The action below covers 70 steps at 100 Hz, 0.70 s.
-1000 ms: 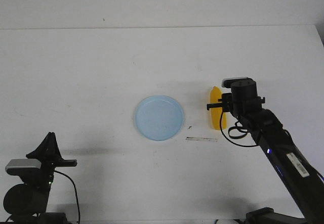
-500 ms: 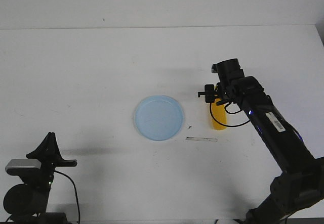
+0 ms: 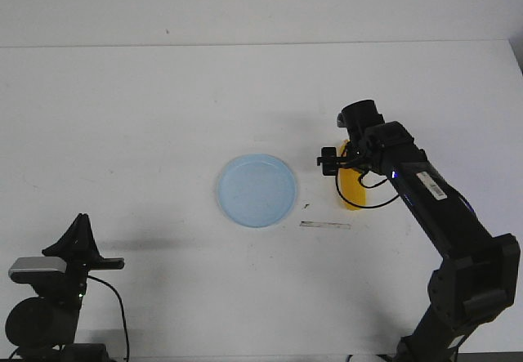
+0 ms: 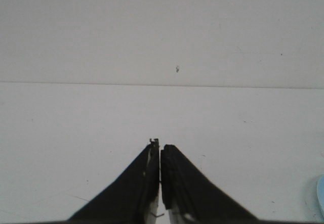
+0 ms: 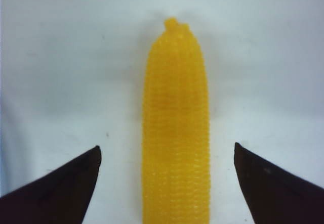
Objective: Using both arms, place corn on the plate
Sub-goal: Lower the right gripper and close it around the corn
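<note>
The yellow-orange corn (image 3: 354,192) lies on the white table, just right of the pale-blue plate (image 3: 256,189), which has nothing on it. My right gripper (image 3: 348,164) hangs over the corn's far half and hides part of it. In the right wrist view the corn (image 5: 176,133) runs lengthwise between the open fingers of the right gripper (image 5: 167,147), with a gap on each side and neither finger touching it. My left gripper (image 3: 80,230) is at the near left, far from the plate. The left gripper (image 4: 160,145) is shut and holds nothing.
A thin grey strip (image 3: 324,225) lies on the table just in front of the corn and plate. The table's far edge (image 3: 245,45) meets a pale wall. A sliver of the plate's rim (image 4: 321,204) shows in the left wrist view.
My right arm has come down lower over the far half of the corn, with the open gripper now straddling it. The corn, the plate and the left arm have not moved.
</note>
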Available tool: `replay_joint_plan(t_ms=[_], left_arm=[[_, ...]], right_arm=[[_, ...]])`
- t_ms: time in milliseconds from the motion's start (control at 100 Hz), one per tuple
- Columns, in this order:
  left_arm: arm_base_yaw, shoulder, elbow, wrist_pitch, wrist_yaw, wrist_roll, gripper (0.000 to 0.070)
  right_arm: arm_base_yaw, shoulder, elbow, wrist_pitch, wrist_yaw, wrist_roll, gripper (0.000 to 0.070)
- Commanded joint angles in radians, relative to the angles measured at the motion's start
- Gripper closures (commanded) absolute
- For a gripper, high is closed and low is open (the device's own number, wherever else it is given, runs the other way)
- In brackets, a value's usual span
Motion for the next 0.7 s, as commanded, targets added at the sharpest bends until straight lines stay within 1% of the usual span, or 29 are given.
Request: replay_joint_plan(t_ms=[0,240,460,510,620,690], left_arm=[[0.002,-0.002,0.007,0.013,0.000,-0.006,0.0699],[0.002,-0.002,0.007,0.013,0.000,-0.006,0.0699],[0.002,-0.002,0.007,0.013,0.000,-0.006,0.0699],[0.002,-0.001,0.007,0.013,0.000,-0.006,0.0699],[0.002,-0.001,0.007,0.013,0.000,-0.006,0.0699],[0.002,-0.001,0.007,0.013,0.000,-0.006,0.0699]], right_arm=[[0.005,0.037,0.018,0.004,0.003,0.006,0.0110],[0.002,0.106,0.017,-0.002,0.000,-0.002,0.0110],[-0.022,0.123,0.006,-0.003,-0.045,-0.001,0.0119],[-0.023,0.123,0.006,-0.003,-0.047,-0.001,0.0140],[-0.033,0.123,0.006,-0.008,-0.051,-0.003,0.0240],[-0.034,0.123,0.006,-0.009,-0.050,-0.004,0.0258]])
